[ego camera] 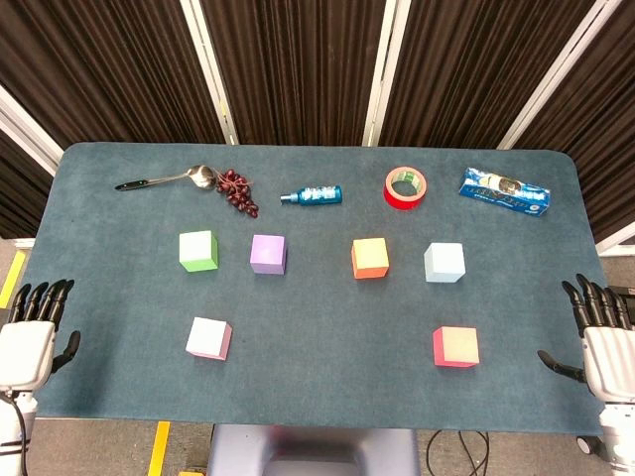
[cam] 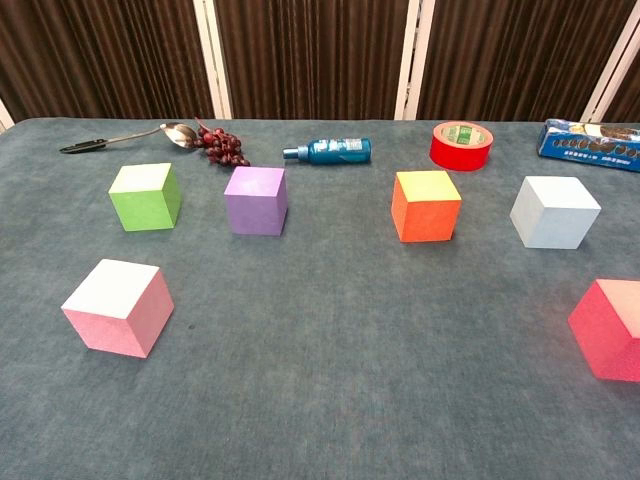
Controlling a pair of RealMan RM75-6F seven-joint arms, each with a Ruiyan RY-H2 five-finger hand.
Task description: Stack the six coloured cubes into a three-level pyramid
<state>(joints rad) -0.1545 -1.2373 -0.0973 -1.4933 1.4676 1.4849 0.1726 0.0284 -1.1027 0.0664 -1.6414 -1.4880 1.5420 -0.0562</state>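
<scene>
The left hand (ego camera: 28, 332) sits off the near left corner of the table (ego camera: 317, 387), fingers straight and apart, holding nothing; the right hand (ego camera: 605, 337) mirrors it off the near right edge, also spread and empty. Neither shows in the chest view. Nearest the left hand, inward and slightly ahead of it, stands the pink cube (ego camera: 208, 338); nearest the right hand, inward at about its own depth, stands the red cube (ego camera: 455, 346). Beyond these 2 runs a row of 4, each apart from the next: the green cube (ego camera: 198, 250) ahead of the left hand, then the purple cube (ego camera: 268, 254), the orange cube (ego camera: 369, 258), and the pale blue cube (ego camera: 444, 263) ahead of the right hand. All 6 rest singly on the cloth, none stacked. Farthest off lie a spoon (ego camera: 164, 180) touching grapes (ego camera: 238, 190), a bottle (ego camera: 312, 195), a tape roll (ego camera: 406, 187) and a blue packet (ego camera: 504, 192).
</scene>
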